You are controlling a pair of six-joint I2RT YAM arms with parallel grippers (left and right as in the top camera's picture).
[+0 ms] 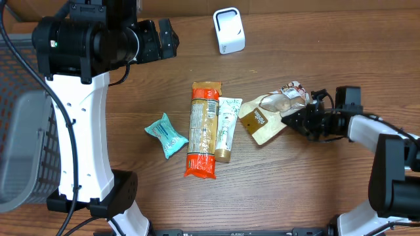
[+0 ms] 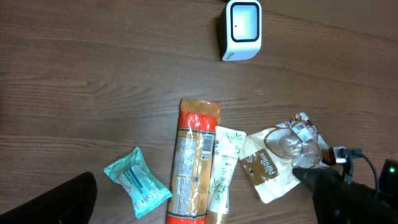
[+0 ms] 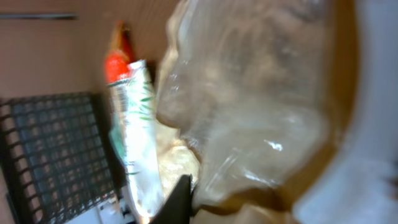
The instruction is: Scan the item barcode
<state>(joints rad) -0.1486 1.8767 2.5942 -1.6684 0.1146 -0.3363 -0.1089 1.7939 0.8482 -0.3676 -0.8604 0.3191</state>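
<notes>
1. The wooden bench (image 1: 295, 190) carries everything; the goods lie in a loose row across its middle.
2. A grey mesh basket (image 1: 20, 131) sits at the bench's left edge, well apart from the goods.
3. The left arm (image 1: 82, 131) rises on its white column. The left fingers (image 1: 167, 38) hang spread wide and empty above the far left of the bench.
4. The right arm (image 1: 387, 141) reaches in low from the right. The right fingers (image 1: 296, 122) are clenched at the right edge of the pouch (image 1: 266, 118). They seem to pinch its clear film, though the wrist view is too blurred to be sure.
5. A long orange-and-red package (image 1: 203, 131) lies flat at the centre.
6. The pouch, brown with a clear window, lies just right of the tube, its left corner touching it.
7. A white tube (image 1: 226, 128) printed with green leaves lies against the package's right side.
8. A teal packet (image 1: 165, 134) lies tilted, just left of the package.
9. The white scanner (image 1: 229, 30) stands at the far edge, well apart from the pouch.
</notes>
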